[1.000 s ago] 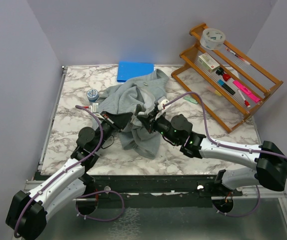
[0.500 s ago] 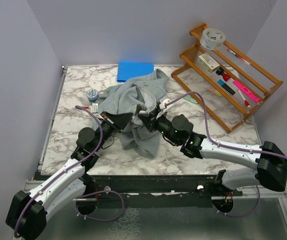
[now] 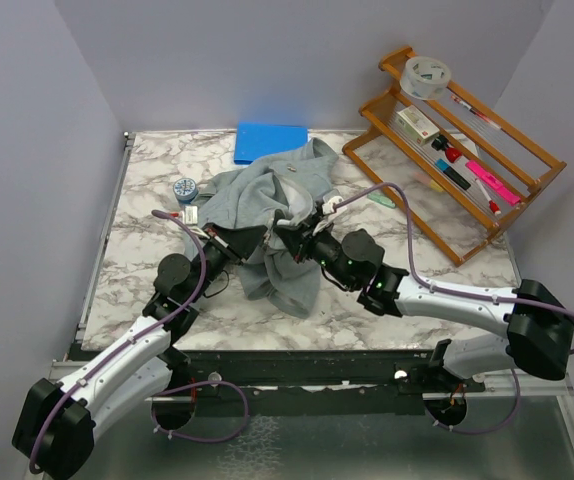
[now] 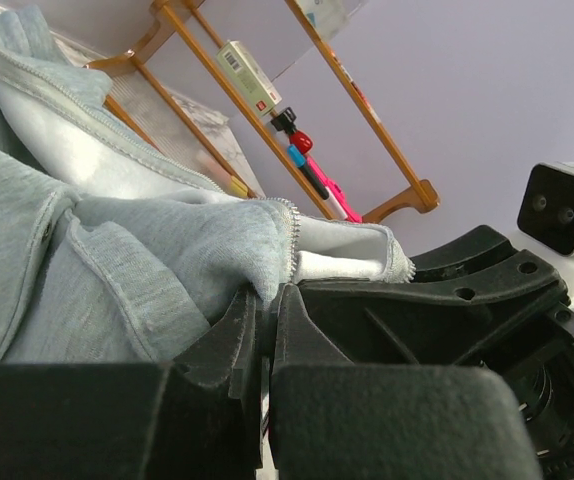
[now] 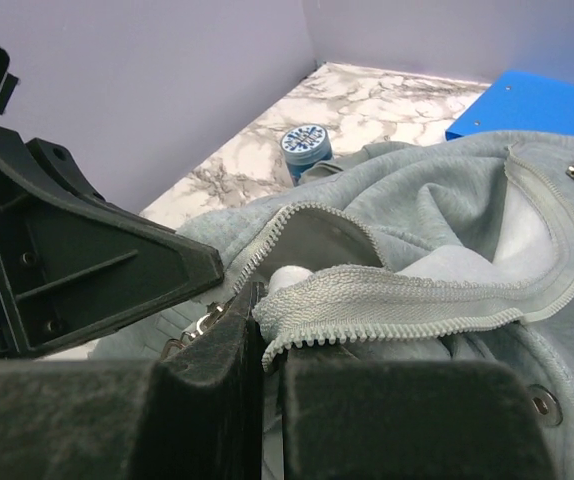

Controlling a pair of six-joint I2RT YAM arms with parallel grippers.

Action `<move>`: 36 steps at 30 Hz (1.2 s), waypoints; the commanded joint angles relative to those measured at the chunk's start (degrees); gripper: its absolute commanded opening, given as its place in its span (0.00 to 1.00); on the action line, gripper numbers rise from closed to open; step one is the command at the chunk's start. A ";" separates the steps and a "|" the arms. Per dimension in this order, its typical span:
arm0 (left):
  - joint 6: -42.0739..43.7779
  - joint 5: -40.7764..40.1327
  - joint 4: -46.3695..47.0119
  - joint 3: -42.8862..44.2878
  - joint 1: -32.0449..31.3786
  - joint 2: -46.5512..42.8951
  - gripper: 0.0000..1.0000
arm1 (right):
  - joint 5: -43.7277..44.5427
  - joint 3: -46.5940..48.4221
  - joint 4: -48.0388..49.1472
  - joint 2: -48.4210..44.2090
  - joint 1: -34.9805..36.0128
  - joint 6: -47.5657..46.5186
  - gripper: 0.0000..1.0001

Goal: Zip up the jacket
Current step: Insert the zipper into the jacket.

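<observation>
Light grey fleece jacket (image 3: pixel 267 200), crumpled in a heap near the middle of the desk (image 3: pixel 137 260), its far side overlapping a blue pad (image 3: pixel 267 140) at the far edge. The zipper (image 5: pixel 407 300) is undone: its toothed edges lie apart and curled, with no joined run visible. Left pincer (image 4: pixel 265 305), jaws closed, pinches a fold of the front edge beside the teeth. Right pincer (image 5: pixel 263 310), jaws almost closed, nips the other toothed tape. Judged progress: early. The edges are gripped, but mating the ends and drawing the slider along remain. A round blue tin (image 3: pixel 185 189) lies toward the left edge, and a wooden rack (image 3: pixel 457 130) stands at the far right corner.
</observation>
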 commanded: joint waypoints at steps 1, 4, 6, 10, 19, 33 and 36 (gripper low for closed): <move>-1.37 0.58 1.87 -0.30 0.06 -0.08 0.00 | 3.37 -1.39 7.76 -0.20 0.35 4.96 0.00; -1.66 -0.10 1.79 -0.99 0.06 -0.25 0.00 | 6.79 -2.82 8.23 -1.29 0.35 8.24 0.00; -1.93 -0.26 1.79 -1.60 0.06 -0.20 0.00 | 9.06 -3.54 8.10 -2.10 0.35 10.61 0.00; -2.58 -0.46 1.79 -2.68 0.06 -0.32 0.00 | 12.87 -3.46 3.83 -2.95 0.35 16.42 0.00; -3.94 -0.63 1.84 -3.53 0.05 -0.21 0.00 | 18.15 -8.19 1.71 -3.95 0.35 31.86 0.00; -4.68 6.10 1.45 -5.39 -0.29 0.31 0.00 | 23.08 -11.85 5.00 -5.93 0.35 36.77 0.00; -4.72 7.55 1.07 -5.77 -0.37 0.02 0.00 | 24.68 -12.38 4.52 -6.28 0.35 36.65 0.00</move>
